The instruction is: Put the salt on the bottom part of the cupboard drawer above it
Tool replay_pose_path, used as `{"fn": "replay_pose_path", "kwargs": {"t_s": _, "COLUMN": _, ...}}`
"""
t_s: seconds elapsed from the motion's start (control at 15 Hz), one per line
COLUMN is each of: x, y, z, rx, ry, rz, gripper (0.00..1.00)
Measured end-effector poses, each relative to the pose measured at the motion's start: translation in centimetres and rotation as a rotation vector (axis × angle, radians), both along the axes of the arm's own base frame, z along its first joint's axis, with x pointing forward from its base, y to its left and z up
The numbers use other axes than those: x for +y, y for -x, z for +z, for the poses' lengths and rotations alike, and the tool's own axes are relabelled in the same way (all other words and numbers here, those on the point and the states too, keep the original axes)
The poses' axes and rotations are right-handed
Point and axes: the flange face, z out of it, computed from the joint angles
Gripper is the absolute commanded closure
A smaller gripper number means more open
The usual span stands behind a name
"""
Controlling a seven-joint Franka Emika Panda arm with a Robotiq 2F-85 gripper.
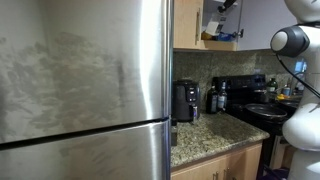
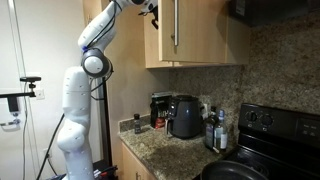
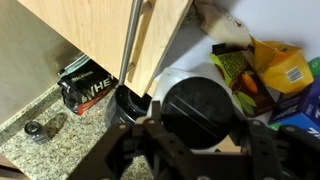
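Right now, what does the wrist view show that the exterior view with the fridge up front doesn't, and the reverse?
Only the wrist view: a green packet on a shelf and a small dark jar.
Only that exterior view: the steel fridge, the black stove and the arm's white elbow.
Both: the wooden cupboard, the granite counter, something yellow on a shelf, and the gripper at the cupboard. The wrist view shows a black-lidded container between its jaws.

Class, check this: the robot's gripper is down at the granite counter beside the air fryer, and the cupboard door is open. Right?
No. The gripper is up at the cupboard, high above the granite counter and air fryer; an exterior view shows it.
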Motion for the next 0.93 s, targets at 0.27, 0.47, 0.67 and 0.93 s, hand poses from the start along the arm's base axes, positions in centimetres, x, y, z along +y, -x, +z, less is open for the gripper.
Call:
{"fn": "replay_pose_path", "kwargs": {"t_s": 0.27, "x": -0.2, "y": -1.2, "z": -1.0, "rx": 0.027, "ry": -0.023, "rz": 0.011, "gripper": 0.63}}
{"fn": "replay_pose_path", "kwargs": {"t_s": 0.47, "x": -0.8, "y": -2.7, "z": -1.4, "rx": 0.008, "ry": -0.094, "rz": 0.03, "gripper": 0.63}}
{"fn": "replay_pose_path", "kwargs": {"t_s": 0.67, "x": -1.9, "y": -3.5, "z": -1.0, "rx": -0.052, "ry": -0.161, "rz": 0.039, "gripper": 0.63}}
{"fn": "replay_pose_path", "kwargs": {"t_s": 0.93, "x": -3.4, "y": -3.9, "z": -0.9, "rx": -0.091, "ry": -0.212, "rz": 0.037, "gripper": 0.63}}
